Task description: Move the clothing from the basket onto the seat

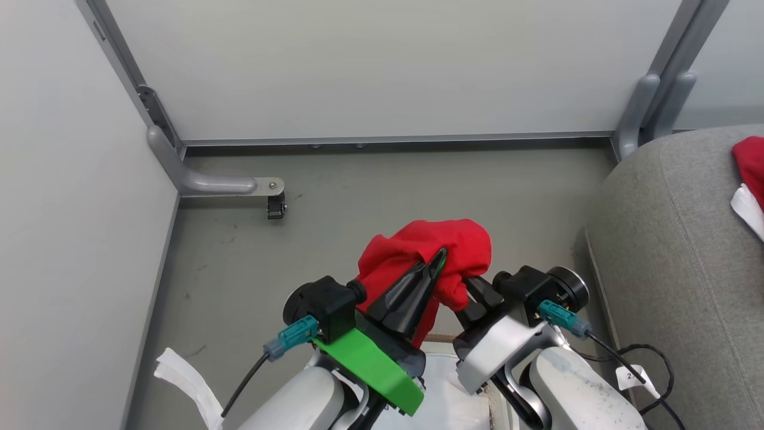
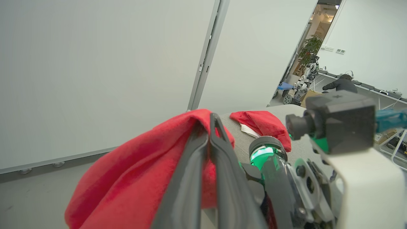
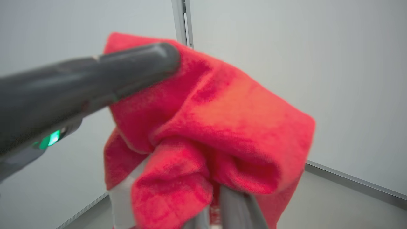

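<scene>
A red garment [image 1: 444,248] of the clothing hangs bunched in the air above the grey floor. My left gripper [image 1: 440,255] is shut on its upper fold, and its dark fingers [image 2: 212,133] press together against the fabric [image 2: 133,178]. My right gripper [image 1: 471,298] reaches in from the right, its fingertips buried in the same garment [image 3: 222,127] and shut on a lower fold. A second red garment [image 1: 751,164] with white trim lies on the grey seat [image 1: 668,269] at the right. Part of the basket [image 1: 444,388] shows under my arms at the bottom edge.
Pale partition walls [image 1: 382,65] close off the back and left, with a metal foot and caster [image 1: 274,203] on the floor. A white strip [image 1: 185,376] lies at the lower left. A black cable with a tag [image 1: 632,376] trails beside the seat.
</scene>
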